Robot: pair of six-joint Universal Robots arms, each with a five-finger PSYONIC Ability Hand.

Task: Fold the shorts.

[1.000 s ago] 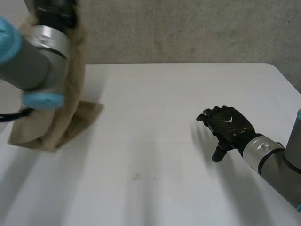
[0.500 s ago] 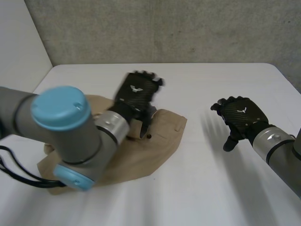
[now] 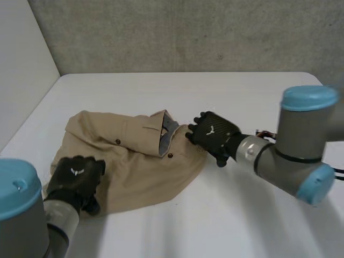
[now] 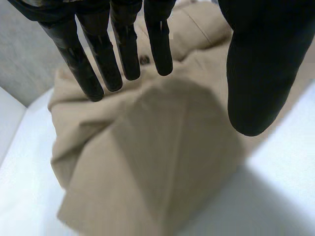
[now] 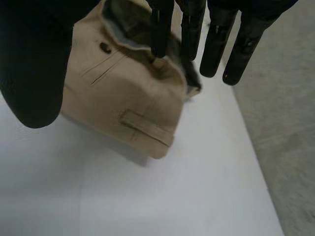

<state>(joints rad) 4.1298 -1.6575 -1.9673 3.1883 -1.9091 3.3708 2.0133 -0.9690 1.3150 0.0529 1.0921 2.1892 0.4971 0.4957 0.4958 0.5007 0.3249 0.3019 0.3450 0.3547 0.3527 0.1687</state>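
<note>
- White table (image 3: 242, 215), one of it, runs under everything, with one grey concrete wall (image 3: 188, 32) behind it.
- One pair of tan shorts (image 3: 134, 161) lies rumpled and partly spread on the left half of the table. The waist end points to the right, and its band is turned open so the grey lining (image 3: 167, 128) shows.
- Two arms reach in, grey with light-blue caps. The left arm (image 3: 21, 215) comes from the near left corner and the right arm (image 3: 301, 145) from the right side.
- Two black hands sit at opposite ends of the cloth.
- The left hand (image 3: 75, 180) is over the near left edge of the shorts. In the left wrist view its fingers (image 4: 98, 59) are straight and spread, with the thumb well apart. The cloth lies below them and nothing is gripped.
- The right hand (image 3: 212, 134) is at the right corner of the waist. In the right wrist view its fingers (image 5: 216, 44) are straight and the thumb stands wide. One fingertip seems to touch the open band, and nothing is pinched.
- Two dark buttons show on the front in the head view, one button (image 3: 117, 141) toward the left and a second button (image 3: 170, 155) near the waist.
- One belt loop (image 5: 145, 129) shows at the waist corner in the right wrist view.
</note>
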